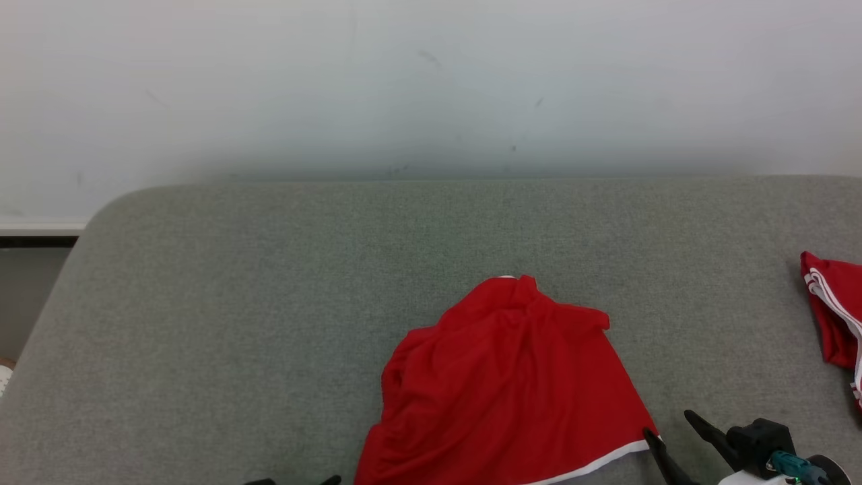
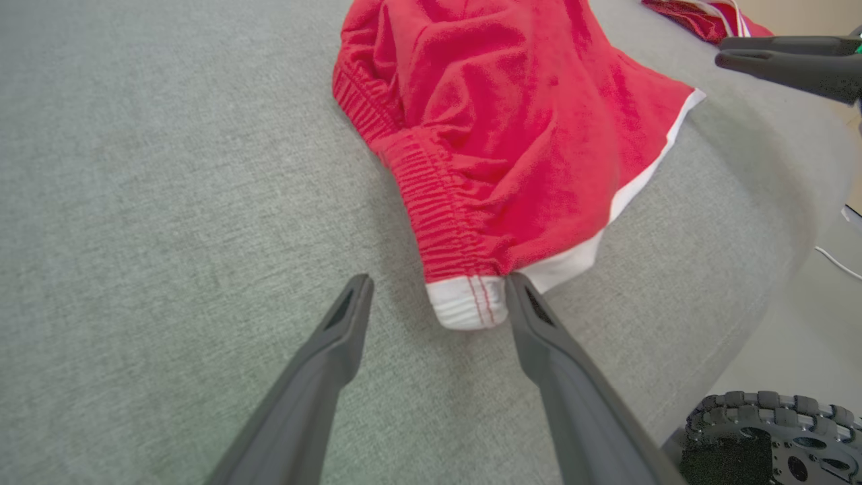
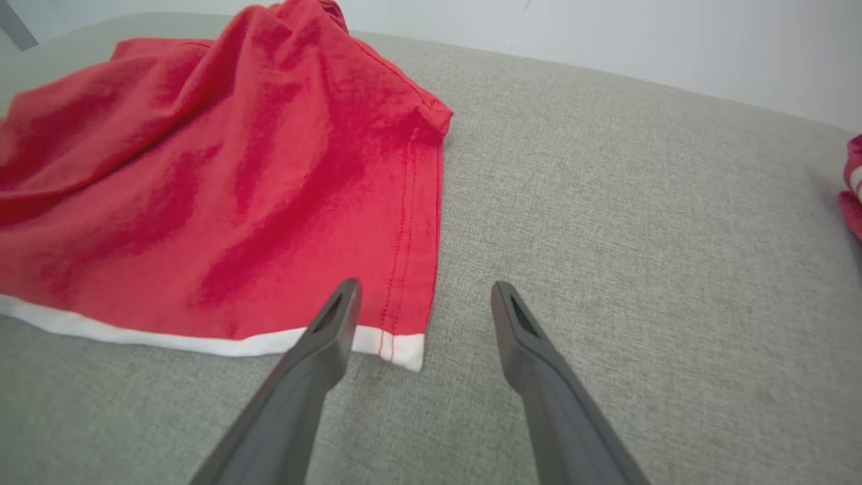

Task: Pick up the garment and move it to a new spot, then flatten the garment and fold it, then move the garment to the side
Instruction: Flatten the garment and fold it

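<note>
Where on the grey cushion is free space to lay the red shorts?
Bare: the grey cushion left of the red shorts, and the strip behind them toward the wall. Crowded: the right edge, where a second red garment lies.

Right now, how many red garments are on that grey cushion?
2. The red shorts lie crumpled front and centre; a white-striped red garment lies far right, partly cut off, so more may lie beyond.

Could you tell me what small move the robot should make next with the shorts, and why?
Probably shut both grippers. The left gripper and right gripper are open, each straddling a white-hemmed corner of the shorts, which lie crumpled, not yet gripped.
</note>
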